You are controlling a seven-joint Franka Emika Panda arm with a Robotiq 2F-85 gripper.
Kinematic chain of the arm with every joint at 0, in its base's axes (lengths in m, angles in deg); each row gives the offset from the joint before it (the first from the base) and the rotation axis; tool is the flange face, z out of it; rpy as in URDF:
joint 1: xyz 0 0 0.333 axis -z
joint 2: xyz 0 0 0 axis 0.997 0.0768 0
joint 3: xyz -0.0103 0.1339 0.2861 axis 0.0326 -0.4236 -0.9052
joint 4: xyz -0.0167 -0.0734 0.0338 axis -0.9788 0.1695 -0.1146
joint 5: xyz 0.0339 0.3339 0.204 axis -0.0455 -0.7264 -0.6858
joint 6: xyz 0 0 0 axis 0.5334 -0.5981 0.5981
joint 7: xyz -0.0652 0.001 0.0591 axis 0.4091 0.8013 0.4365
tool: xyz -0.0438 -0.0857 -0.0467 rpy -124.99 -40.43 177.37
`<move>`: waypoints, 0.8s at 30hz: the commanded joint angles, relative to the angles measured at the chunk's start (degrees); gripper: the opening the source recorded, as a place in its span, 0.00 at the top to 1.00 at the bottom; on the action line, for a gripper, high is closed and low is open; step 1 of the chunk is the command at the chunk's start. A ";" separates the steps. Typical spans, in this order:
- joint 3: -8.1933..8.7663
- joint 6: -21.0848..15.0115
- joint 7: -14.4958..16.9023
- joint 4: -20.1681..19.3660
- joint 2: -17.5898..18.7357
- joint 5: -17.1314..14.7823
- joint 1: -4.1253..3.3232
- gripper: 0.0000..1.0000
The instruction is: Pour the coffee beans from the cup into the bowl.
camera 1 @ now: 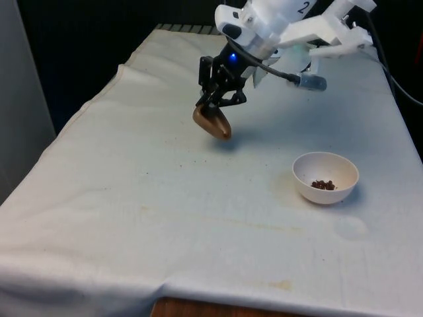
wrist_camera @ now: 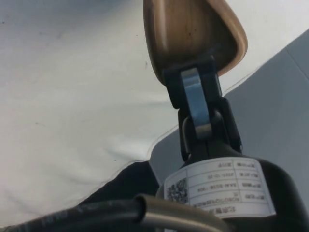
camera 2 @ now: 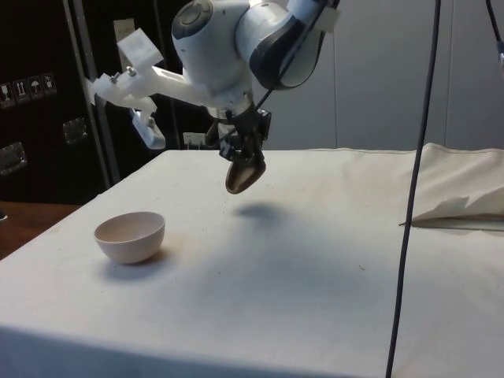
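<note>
A brown wooden cup (camera 1: 213, 121) hangs tilted above the white cloth, held by my black gripper (camera 1: 213, 109), which is shut on its rim. In the side view the cup (camera 2: 244, 174) hangs under the gripper (camera 2: 241, 154), well above the table. The wrist view looks into the cup (wrist_camera: 193, 34), whose inside looks bare, with one finger (wrist_camera: 195, 94) clamped over its wall. A white bowl (camera 1: 326, 177) with a few dark coffee beans (camera 1: 323, 185) in it sits on the cloth toward the front view's right, apart from the cup. The bowl (camera 2: 130, 236) also stands at the side view's left.
The cloth (camera 1: 132, 198) has faint brown stains near its front edge and a bunched fold (camera 2: 461, 201) at the side view's right. A black cable (camera 2: 413, 197) hangs down in front of the side camera.
</note>
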 commanded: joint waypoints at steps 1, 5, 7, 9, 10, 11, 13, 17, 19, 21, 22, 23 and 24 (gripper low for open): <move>-0.17 -1.43 0.34 -0.34 0.00 -1.03 0.46 1.00; 0.17 -2.52 0.29 -0.57 0.23 -2.06 0.46 1.00; 0.52 -3.61 0.29 -0.80 0.34 -2.75 0.52 1.00; 0.74 -4.35 0.34 -0.92 0.40 -3.21 0.52 1.00; 0.97 -3.21 0.00 -0.69 0.40 -2.75 0.00 1.00; 0.86 -4.70 0.34 -0.92 0.46 -3.44 0.52 1.00; 1.09 -5.50 0.34 -1.03 0.57 -3.84 0.52 1.00; 1.83 -7.73 0.52 -1.32 0.80 -4.76 0.57 1.00; 2.01 -8.14 0.52 -1.38 0.86 -4.93 0.57 1.00; 2.46 -9.51 0.69 -1.60 0.92 -5.50 0.63 1.00; 2.64 -9.97 0.69 -1.66 0.92 -5.67 0.63 1.00; 2.81 -10.37 0.74 -1.72 0.92 -5.79 0.63 1.00; 2.92 -10.89 0.74 -1.83 0.97 -5.90 0.69 1.00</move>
